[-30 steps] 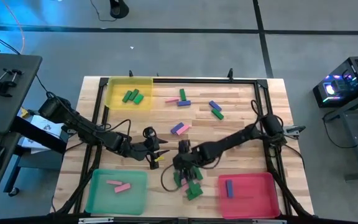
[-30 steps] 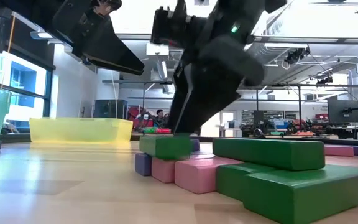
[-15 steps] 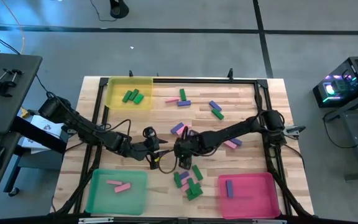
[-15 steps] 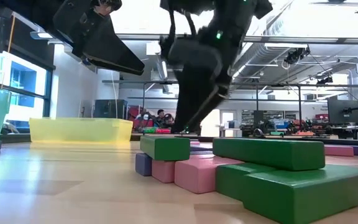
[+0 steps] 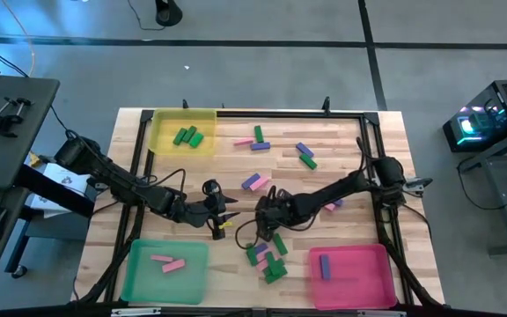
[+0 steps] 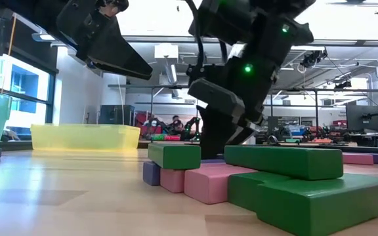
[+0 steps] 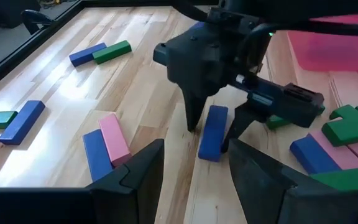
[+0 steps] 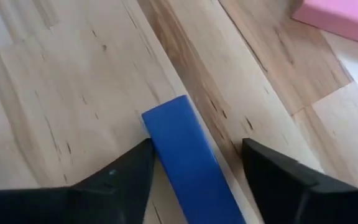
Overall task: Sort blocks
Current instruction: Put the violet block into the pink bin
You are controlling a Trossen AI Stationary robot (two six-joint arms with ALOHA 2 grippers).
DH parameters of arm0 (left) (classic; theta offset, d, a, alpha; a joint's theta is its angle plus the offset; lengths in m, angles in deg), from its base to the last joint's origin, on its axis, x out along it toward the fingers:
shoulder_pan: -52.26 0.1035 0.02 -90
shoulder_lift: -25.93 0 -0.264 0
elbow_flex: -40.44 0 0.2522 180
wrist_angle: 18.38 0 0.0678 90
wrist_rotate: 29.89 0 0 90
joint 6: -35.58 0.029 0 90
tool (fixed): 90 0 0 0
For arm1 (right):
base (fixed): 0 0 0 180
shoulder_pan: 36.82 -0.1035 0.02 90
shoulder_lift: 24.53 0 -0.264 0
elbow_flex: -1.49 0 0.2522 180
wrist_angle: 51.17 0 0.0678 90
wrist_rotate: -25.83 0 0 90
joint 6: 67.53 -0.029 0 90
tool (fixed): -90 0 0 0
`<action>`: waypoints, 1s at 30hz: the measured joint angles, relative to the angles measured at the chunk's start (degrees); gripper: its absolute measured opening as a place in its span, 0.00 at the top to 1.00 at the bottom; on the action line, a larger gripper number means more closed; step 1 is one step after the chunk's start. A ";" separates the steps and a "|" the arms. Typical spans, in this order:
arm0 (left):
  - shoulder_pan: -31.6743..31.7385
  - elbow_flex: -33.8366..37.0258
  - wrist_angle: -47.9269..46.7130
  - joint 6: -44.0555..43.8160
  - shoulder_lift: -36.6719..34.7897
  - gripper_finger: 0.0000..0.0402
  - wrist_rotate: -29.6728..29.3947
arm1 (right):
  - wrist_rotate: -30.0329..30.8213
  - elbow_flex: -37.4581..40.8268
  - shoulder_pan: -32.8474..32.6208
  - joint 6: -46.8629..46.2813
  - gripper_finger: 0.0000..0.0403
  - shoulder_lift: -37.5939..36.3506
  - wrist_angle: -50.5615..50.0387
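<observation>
Left wrist view: blue block lies flat on the desk, right tool straddling it, one finger each side, jaws spread and not yet clamped. Right wrist view agrees: blue block sits between the two dark fingers, gaps visible both sides. In the high view the right tool is near desk centre, just at 12 o'clock of the mixed pile of blocks; pink tray at about 4 o'clock from it, green tray at 8 o'clock, yellow tray at 11 o'clock. Left tool waits just at 9 o'clock of the right tool, jaws partly open, holding nothing.

Risks, my guess: block lies a bit skewed to the fingers, so closing may twist or squirt it out. Left tool is close; lifting toward it could clip it. Pile nearby could get nudged on the swing to the tray.
</observation>
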 joint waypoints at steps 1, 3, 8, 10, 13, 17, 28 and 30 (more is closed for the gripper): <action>-0.01 0.00 -0.01 -0.02 0.00 0.59 0.01 | 0.17 0.66 -0.19 -0.01 0.51 0.00 0.29; 0.00 0.00 -0.15 -0.39 0.00 0.59 0.00 | 0.61 1.75 -0.88 -0.02 0.61 0.01 0.89; 0.00 0.00 -0.13 -0.39 0.00 0.59 0.00 | 5.66 2.28 -4.60 0.24 0.82 -1.20 -0.32; 0.00 0.00 -0.11 -0.42 0.00 0.59 0.00 | 7.64 2.60 -6.82 -0.11 0.82 -2.82 -1.76; 0.00 0.00 -0.11 -0.42 0.00 0.59 0.01 | 10.54 2.87 -10.59 -2.68 0.82 -6.92 -4.30; 0.00 0.02 -0.13 -0.44 0.00 0.59 0.00 | 17.32 2.58 -16.48 -8.15 0.82 -13.48 -9.04; 0.00 0.04 -0.05 -0.42 0.00 0.59 -0.07 | 19.14 2.51 -38.69 -33.73 0.82 -21.03 -15.20; -0.01 0.04 -0.05 -0.42 0.02 0.59 -0.07 | 18.84 2.51 -42.50 -41.06 0.82 -20.83 -15.89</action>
